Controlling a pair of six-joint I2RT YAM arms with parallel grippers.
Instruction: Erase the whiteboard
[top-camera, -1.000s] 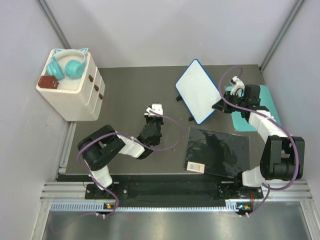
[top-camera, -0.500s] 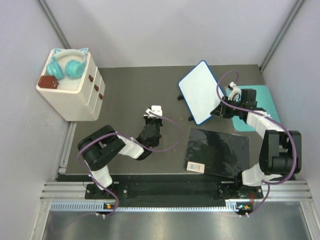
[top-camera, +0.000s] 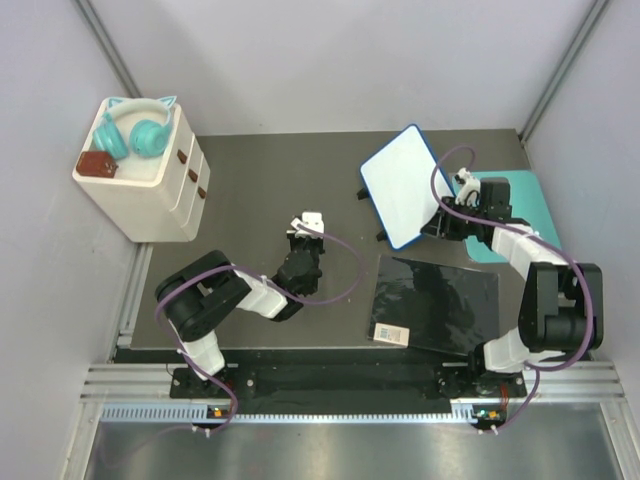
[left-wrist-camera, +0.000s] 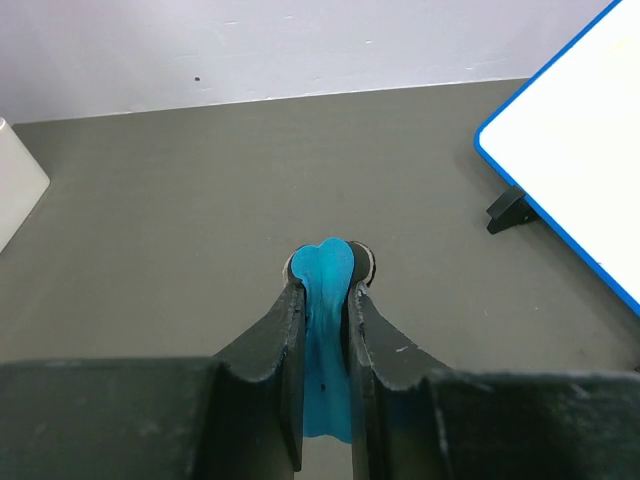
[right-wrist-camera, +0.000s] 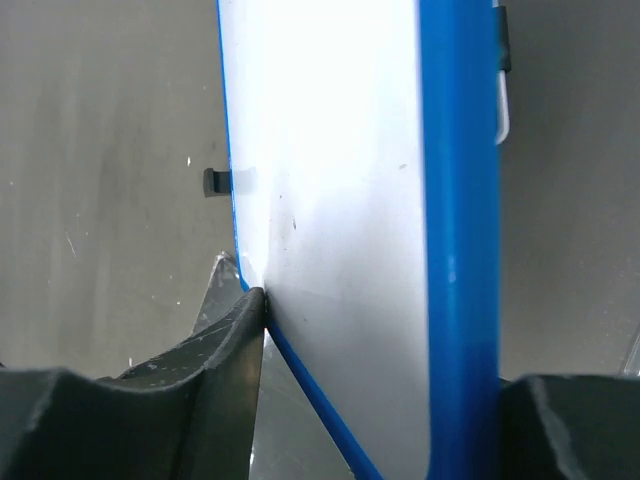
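The whiteboard (top-camera: 400, 185), white with a thin blue rim, stands tilted up at the back right of the table. My right gripper (top-camera: 437, 222) is partly open around its right edge. In the right wrist view the board (right-wrist-camera: 340, 200) fills the gap of the gripper (right-wrist-camera: 380, 350), and one finger (right-wrist-camera: 225, 360) presses on its face. The face looks blank. My left gripper (top-camera: 305, 232) is at the table's middle, left of the board. In the left wrist view it (left-wrist-camera: 328, 270) is shut on a soft blue piece (left-wrist-camera: 326, 330). The board's corner (left-wrist-camera: 570, 150) and a black foot (left-wrist-camera: 508, 208) show at the right.
A white drawer box (top-camera: 150, 190) stands at the back left with teal headphones (top-camera: 135, 130) and a brown item (top-camera: 97, 164) on top. A glossy black sheet (top-camera: 435, 300) lies in front of the whiteboard. A teal mat (top-camera: 528, 192) lies under the right arm.
The right gripper has come down, the whiteboard has turned clockwise, and its far corner has swung right. The left arm has barely moved.
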